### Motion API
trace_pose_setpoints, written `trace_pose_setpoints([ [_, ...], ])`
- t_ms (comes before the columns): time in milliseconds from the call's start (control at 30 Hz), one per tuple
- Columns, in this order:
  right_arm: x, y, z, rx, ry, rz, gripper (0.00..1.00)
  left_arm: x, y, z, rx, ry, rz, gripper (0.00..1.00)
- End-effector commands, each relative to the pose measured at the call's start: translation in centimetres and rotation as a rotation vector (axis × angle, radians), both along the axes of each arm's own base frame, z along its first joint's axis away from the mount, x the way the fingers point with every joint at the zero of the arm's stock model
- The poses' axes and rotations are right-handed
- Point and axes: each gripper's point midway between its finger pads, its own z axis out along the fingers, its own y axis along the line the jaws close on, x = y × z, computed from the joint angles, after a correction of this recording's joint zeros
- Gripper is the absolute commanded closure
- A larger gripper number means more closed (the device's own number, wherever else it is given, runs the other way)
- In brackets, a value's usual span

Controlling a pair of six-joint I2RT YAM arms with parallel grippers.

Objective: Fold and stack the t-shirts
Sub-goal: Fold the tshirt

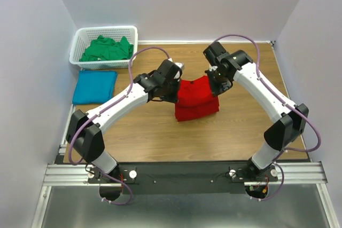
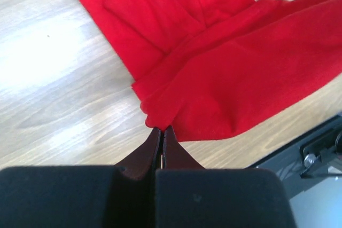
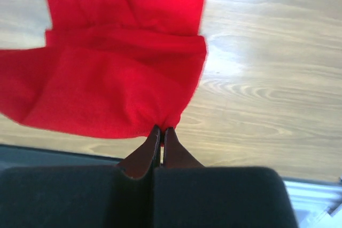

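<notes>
The red t-shirt (image 1: 196,99) hangs partly folded over the table's middle, its lower part resting on the wood. My left gripper (image 2: 161,128) is shut on its left upper corner (image 2: 160,113). My right gripper (image 3: 162,129) is shut on its right upper corner (image 3: 168,118). Both hold the cloth up between them. The teal blue t-shirt (image 1: 95,86) lies folded flat at the table's left. The green t-shirt (image 1: 108,49) lies crumpled in the white basket.
The white lattice basket (image 1: 80,38) stands at the back left corner. White walls close in the table on three sides. A black rail (image 1: 181,172) runs along the near edge.
</notes>
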Motion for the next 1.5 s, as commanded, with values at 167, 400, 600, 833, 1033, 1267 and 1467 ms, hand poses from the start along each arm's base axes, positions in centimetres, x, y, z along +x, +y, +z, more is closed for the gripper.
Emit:
trace_pose_setpoints([
  [167,-9.3,-0.1,-2.7,0.195,0.198,0.054,0.99,-8.1,0.7,-1.8,-0.021,0.073,-0.149,1.0],
  [400,-17.6,0.2,-4.7,0.357,0.384,0.125,0.99,-17.8,0.2,-4.2,-0.003,0.204,-0.305,1.0],
  [600,-23.8,0.0,-5.8,0.437,0.539,0.169,0.99,-24.1,-0.1,-4.5,-0.021,0.291,-0.408,1.0],
  [833,-23.4,-0.3,-4.3,0.396,0.486,0.174,0.99,-26.1,0.0,-3.7,-0.026,0.296,-0.438,1.0],
  [1033,-16.0,0.9,-1.7,0.28,0.273,0.141,0.99,-17.3,0.0,0.1,-0.107,0.139,-0.28,1.0],
  [1267,-3.7,1.7,-1.4,0.289,0.128,0.04,0.99,-5.7,0.9,-0.8,-0.111,0.029,-0.079,1.0],
  [1467,4.4,-0.1,-7.1,0.266,0.154,-0.057,0.99,3.5,0.0,-2.6,-0.145,-0.04,0.019,1.0],
])
